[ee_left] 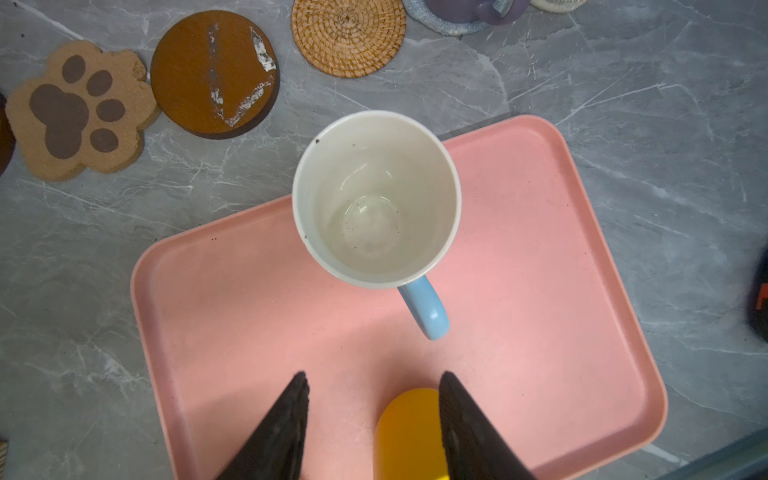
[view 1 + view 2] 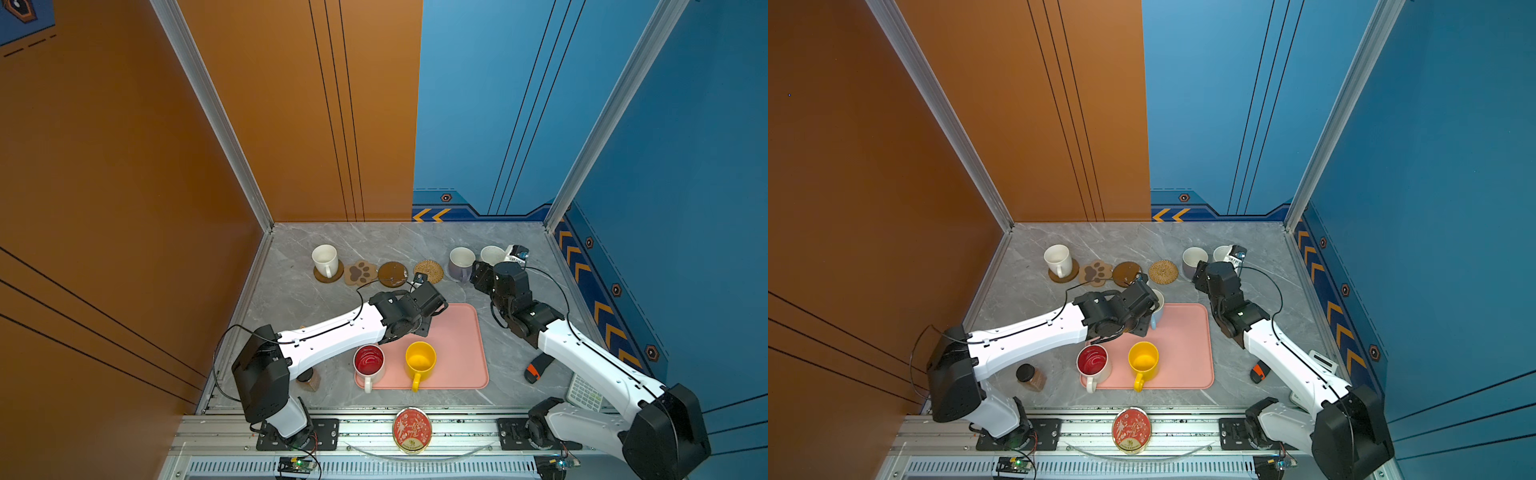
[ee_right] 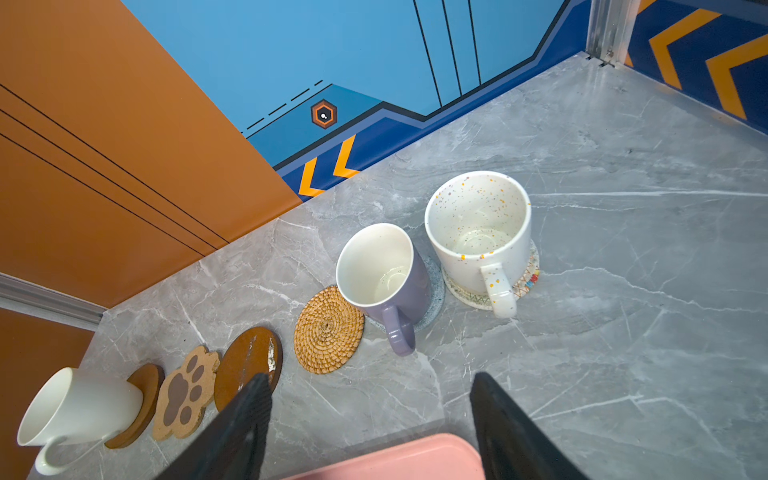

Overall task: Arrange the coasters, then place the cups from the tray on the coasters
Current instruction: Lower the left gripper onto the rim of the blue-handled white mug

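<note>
Coasters line the middle of both top views: a brown disc point(image 2: 332, 277) under the white mug point(image 2: 325, 258), the paw-print coaster point(image 2: 360, 273), a bare brown disc point(image 2: 392, 273), the rattan round point(image 2: 429, 270), then the lavender mug point(image 2: 460, 259) and speckled mug point(image 2: 492, 253) on crocheted rounds. The light blue mug point(image 1: 376, 199) stands at the middle of the upper edge of the pink tray point(image 2: 457, 332). The red-lined mug point(image 2: 368, 360) and yellow mug point(image 2: 420, 359) stand along its lower edge. The left gripper point(image 1: 374, 376) hovers near the blue handle, jaws parted and empty. The right gripper point(image 3: 370, 376), jaws wide and empty, hangs near the lavender mug.
</note>
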{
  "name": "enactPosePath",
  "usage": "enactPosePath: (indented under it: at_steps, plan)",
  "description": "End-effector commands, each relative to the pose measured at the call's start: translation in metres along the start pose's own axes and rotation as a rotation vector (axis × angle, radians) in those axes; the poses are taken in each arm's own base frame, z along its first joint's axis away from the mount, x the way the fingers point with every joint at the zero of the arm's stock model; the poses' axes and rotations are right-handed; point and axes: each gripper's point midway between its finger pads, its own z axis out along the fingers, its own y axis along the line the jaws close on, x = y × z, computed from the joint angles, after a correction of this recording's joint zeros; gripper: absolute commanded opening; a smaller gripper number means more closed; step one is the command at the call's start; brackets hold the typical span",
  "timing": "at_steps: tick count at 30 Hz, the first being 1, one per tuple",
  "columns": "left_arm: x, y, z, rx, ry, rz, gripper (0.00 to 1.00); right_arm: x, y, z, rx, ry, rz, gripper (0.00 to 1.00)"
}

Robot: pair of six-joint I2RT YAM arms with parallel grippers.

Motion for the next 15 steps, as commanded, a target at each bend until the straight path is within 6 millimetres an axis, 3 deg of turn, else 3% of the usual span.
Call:
enactPosePath:
  at_steps: [1, 15]
  plan:
    - [-0.005, -0.005, -0.003, -0.014, -0.014, -0.048, 0.52, -0.002, -0.005, -0.003, -0.009, -0.009, 0.028, 0.74]
    - [0.0, -0.014, 0.014, -0.025, 0.018, -0.126, 0.5, 0.003, -0.01, 0.004, -0.009, 0.01, 0.045, 0.75]
